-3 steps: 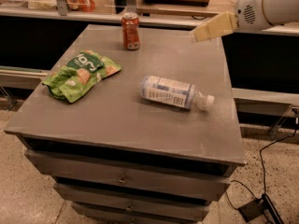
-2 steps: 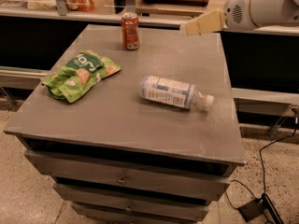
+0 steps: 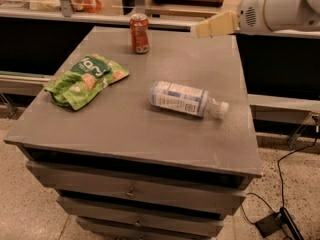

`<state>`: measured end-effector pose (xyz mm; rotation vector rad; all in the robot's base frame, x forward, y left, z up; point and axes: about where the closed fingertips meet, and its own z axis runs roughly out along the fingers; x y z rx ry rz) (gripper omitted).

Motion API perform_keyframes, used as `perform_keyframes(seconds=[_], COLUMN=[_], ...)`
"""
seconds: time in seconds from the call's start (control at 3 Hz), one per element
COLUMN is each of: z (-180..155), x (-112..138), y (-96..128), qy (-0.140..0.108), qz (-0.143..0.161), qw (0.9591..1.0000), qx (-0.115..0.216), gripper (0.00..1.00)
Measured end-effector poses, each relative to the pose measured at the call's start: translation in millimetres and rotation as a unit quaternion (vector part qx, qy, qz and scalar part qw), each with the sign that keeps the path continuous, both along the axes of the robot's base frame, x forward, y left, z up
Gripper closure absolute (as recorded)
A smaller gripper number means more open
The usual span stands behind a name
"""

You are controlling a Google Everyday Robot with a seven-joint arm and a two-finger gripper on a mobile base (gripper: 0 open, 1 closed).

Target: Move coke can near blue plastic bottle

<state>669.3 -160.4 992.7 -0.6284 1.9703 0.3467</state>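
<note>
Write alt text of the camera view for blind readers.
A coke can stands upright at the far edge of a grey table, a blue plastic bottle lies on its side mid-table, a green snack bag left. The gripper hovers right of the can.

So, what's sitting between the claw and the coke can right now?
Nothing. In the camera view, only bare grey tabletop lies between the claw, hovering over the table's back right, and the upright coke can at the back edge.
</note>
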Motion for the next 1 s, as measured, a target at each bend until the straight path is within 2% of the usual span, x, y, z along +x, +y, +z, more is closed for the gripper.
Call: perform_keyframes(seconds=[0.33,0.67,1.0], z=[-8,-16,-32], x=[18,29,39], y=[24,48,63], qy=[-0.021,-0.037,-0.047], qz=[-0.001,0.022,0.055], qw=[0.9992,0.9984,0.9974], qx=[0.033,0.037,0.006], gripper=[0.0,0.0,0.0])
